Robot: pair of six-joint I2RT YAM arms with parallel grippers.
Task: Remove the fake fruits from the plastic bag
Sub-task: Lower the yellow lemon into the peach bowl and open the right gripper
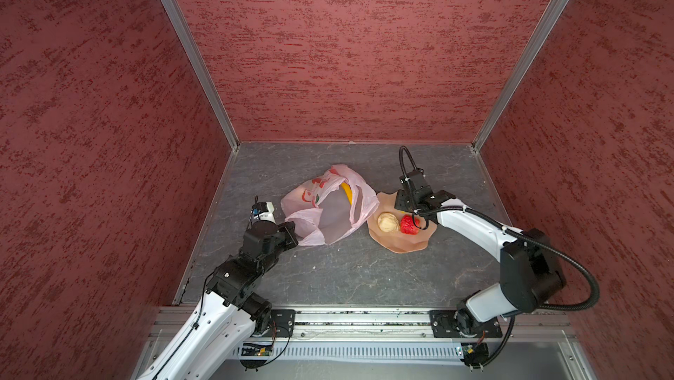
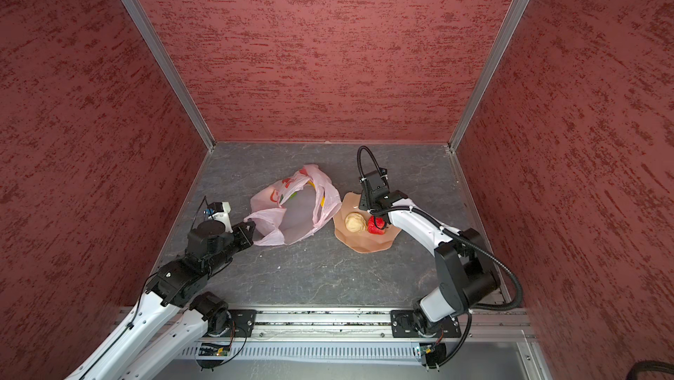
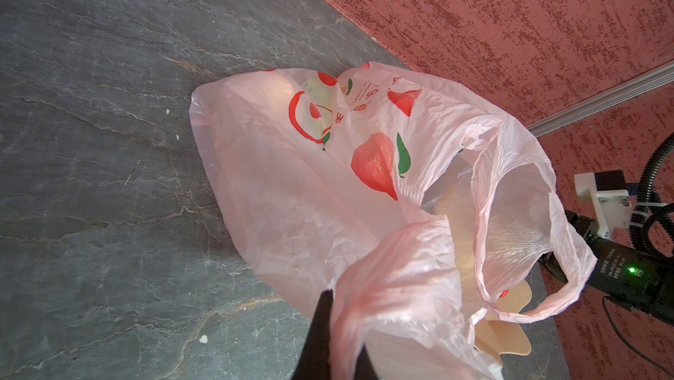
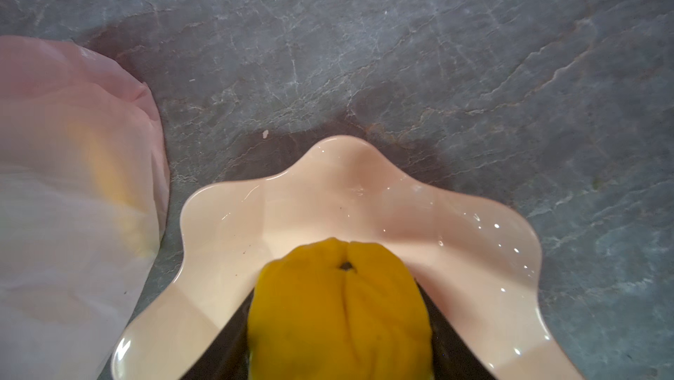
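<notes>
Your left gripper point(image 1: 293, 231) has its two fingers pressed tight on a fold of the thin pale-pink plastic bag with red and green pictures point(image 1: 328, 214), at the bag's near left corner. The bag lies crumpled on the grey stone-look table point(image 1: 346, 276) with its mouth gaping open. The peach wavy-edged bowl point(image 1: 401, 245) sits just beside it on the right. A long yellow toy banana point(image 1: 347, 192) shows inside the bag. Your right gripper point(image 4: 333, 290) pinches a yellow round toy fruit point(image 4: 339, 327) between its dark fingers, over the far part of the bowl. You cannot tell if the fruit touches the bowl. A beige lumpy toy fruit point(image 1: 387, 222) and a red toy fruit point(image 1: 409, 225) sit side by side in the bowl.
</notes>
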